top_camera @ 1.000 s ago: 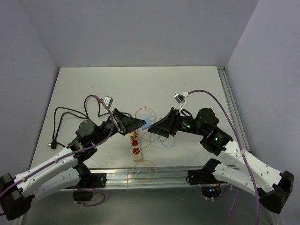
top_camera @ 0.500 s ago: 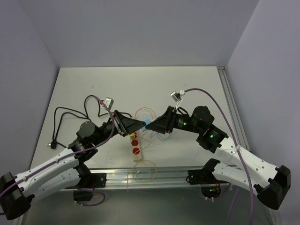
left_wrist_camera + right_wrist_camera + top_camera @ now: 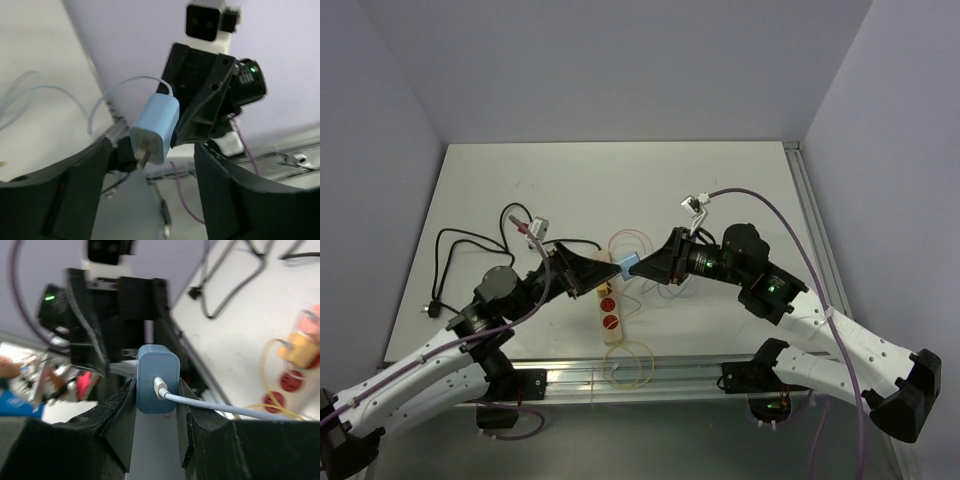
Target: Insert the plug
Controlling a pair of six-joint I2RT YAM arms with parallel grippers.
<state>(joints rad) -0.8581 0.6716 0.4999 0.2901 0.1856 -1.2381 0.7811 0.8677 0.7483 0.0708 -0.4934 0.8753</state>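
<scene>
My right gripper [image 3: 642, 267] is shut on a light blue plug [image 3: 628, 266] with a white cable, held in the air above the table. In the right wrist view the plug [image 3: 157, 378] sits between both fingers, cable end toward the camera. My left gripper [image 3: 603, 270] is open and faces it from the left. In the left wrist view the plug [image 3: 155, 127] hangs prongs-first just in front of my open fingers [image 3: 75, 190], apart from them. The white power strip [image 3: 609, 310] with red sockets lies on the table below both grippers.
An orange plug [image 3: 603, 288] with a thin yellowish cable sits in the strip's second socket from the far end and also shows in the right wrist view [image 3: 300, 347]. A black cable [image 3: 455, 260] loops on the table's left. A metal rail [image 3: 620, 372] runs along the near edge.
My right gripper has moved a little left with the blue plug, a little farther from the left gripper. My left arm has drawn back slightly to the left, its gripper opening.
</scene>
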